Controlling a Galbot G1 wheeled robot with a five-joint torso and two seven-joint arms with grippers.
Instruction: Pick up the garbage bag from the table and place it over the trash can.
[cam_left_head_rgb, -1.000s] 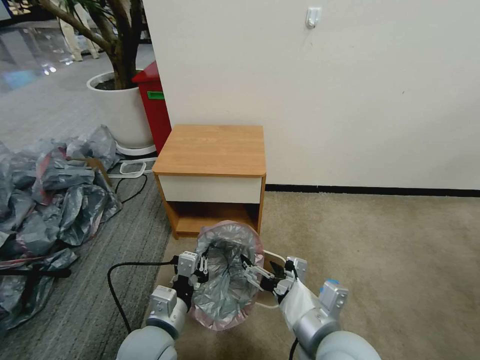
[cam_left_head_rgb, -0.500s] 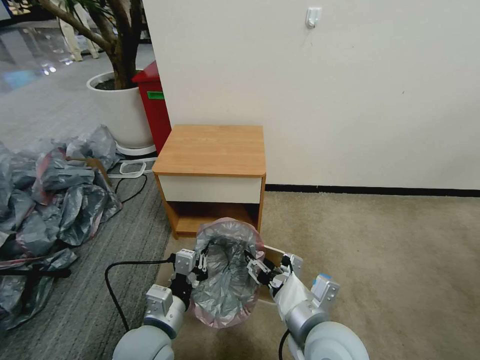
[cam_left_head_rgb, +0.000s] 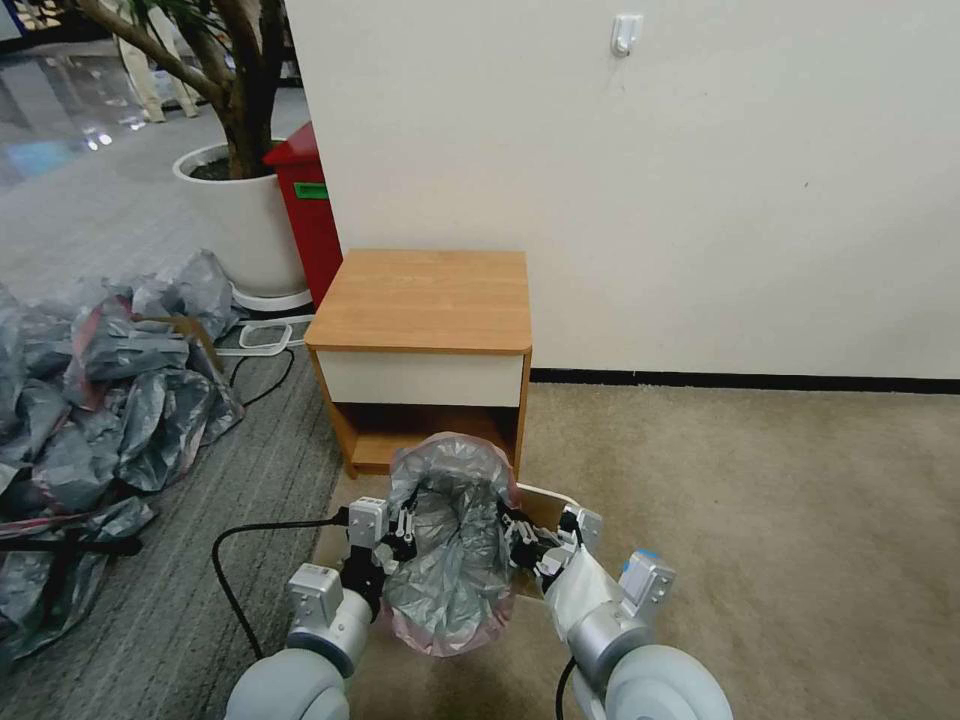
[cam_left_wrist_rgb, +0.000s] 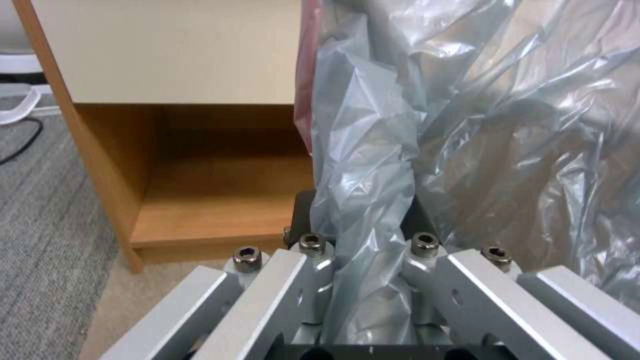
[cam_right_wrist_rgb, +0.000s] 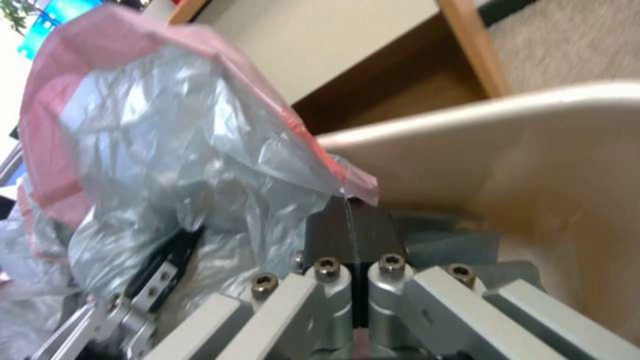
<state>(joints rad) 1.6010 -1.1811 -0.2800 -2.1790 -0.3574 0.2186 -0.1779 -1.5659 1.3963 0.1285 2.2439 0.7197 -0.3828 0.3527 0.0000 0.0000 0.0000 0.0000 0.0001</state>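
Head view: two grippers hold one garbage bag open low in front of the table.

Left gripper (cam_left_head_rgb: 402, 530) is clamped on a bunched fold at the bag's left edge; in the left wrist view its metal fingers (cam_left_wrist_rgb: 313, 260) squeeze the crinkled film between them. Right gripper (cam_left_head_rgb: 520, 541) pinches the opposite edge, its dark pads pressed together on the rim in the right wrist view. One garbage bag (cam_left_head_rgb: 452, 545), thin, shiny grey, wrinkled, with a pink band, hangs between them as a rounded pouch. One trash can (cam_right_wrist_rgb: 533, 165), smooth beige plastic with a rolled rim, sits just beside the right gripper. One table (cam_left_head_rgb: 425, 300), wood-grain top with a white drawer front, stands just beyond against the wall. A heap of grey bags (cam_left_head_rgb: 100, 380) lies on the floor to the left.
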